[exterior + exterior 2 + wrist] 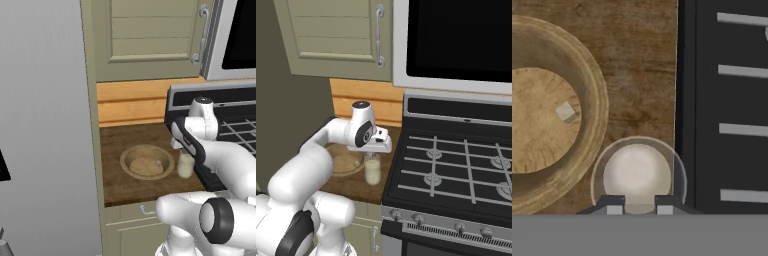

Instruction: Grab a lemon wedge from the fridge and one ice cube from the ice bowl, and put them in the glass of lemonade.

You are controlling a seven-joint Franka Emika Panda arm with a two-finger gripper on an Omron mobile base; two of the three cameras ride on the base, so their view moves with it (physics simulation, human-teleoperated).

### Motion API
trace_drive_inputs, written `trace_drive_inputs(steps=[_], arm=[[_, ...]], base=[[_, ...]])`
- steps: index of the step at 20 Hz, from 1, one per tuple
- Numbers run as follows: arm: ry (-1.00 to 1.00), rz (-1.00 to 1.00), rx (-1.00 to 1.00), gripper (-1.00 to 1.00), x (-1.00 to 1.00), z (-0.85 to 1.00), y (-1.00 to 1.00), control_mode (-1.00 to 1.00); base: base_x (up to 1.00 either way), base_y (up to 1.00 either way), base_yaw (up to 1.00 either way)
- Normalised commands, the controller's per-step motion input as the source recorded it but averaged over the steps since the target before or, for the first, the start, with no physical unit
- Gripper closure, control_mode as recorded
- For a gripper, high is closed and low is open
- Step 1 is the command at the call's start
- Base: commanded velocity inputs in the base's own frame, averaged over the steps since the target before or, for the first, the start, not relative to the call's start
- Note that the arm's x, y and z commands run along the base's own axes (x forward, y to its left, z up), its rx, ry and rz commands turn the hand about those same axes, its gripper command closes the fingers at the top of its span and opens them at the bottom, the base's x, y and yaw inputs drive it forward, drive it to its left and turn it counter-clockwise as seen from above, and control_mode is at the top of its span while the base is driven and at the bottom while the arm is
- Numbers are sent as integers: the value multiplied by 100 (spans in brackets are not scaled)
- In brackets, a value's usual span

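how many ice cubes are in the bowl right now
1. One ice cube lies on the floor of the bowl, right of its middle in the hand view. None seem hidden.

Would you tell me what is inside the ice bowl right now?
One small pale ice cube lies on the floor of the ice bowl, seen from the hand view. The bowl's left part lies beyond that picture's edge, so anything there cannot be seen.

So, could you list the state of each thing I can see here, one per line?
Glass: upright on the counter, holds pale liquid.
Bowl: upright, one ice cube inside.
Hand: above the glass, fingers narrowly apart.
Cabinet door: closed.
Drawer: closed.
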Motion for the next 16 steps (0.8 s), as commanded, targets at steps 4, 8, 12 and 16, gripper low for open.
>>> trace_drive_inputs(steps=[4,8,12,16], arm=[[0,0,1,100,14,0,0,-100],[0,0,0,100,15,-7,0,-100],[0,0,2,100,0,-21,-2,-100],[0,0,1,-100,0,-15,0,-100]], base=[[0,0,0],[0,0,0],[0,0,0],[0,0,0]])
